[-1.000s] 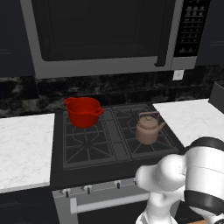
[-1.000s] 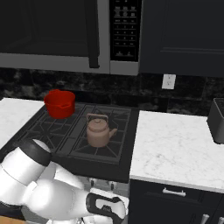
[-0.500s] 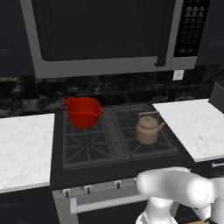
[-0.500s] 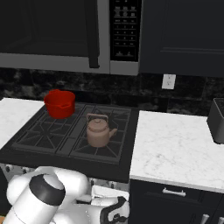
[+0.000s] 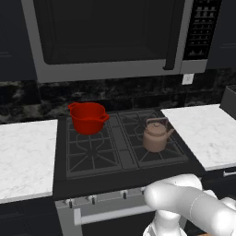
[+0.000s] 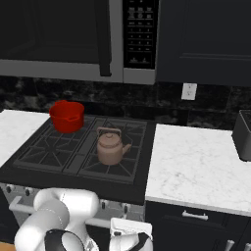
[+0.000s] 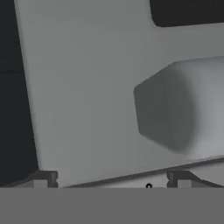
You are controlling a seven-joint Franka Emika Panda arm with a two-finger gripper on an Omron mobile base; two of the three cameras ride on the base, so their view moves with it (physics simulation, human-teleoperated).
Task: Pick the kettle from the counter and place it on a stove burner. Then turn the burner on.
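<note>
No readable writing anywhere. The microwave's control panel point(image 5: 201, 27) point(image 6: 139, 33) carries rows of pale button markings, too small and blurred to make out. The stove knobs point(image 5: 92, 199) show no legible marks either.

From the right base view I log a copper-brown kettle point(image 6: 111, 147) upright on the front right stove burner point(image 6: 112, 164) of the black cooktop point(image 6: 44, 169), spout pointing right, and a red two-handled pot point(image 6: 67, 116) on the back left grate, well apart from it. I count white marble counter point(image 6: 196, 166) either side, a wall outlet point(image 6: 188, 90), a microwave point(image 6: 63, 39) overhead, and a dark bin point(image 6: 243, 135) at the right edge. My white arm point(image 6: 63, 215) folds low before the stove knobs point(image 6: 105, 208).
</note>
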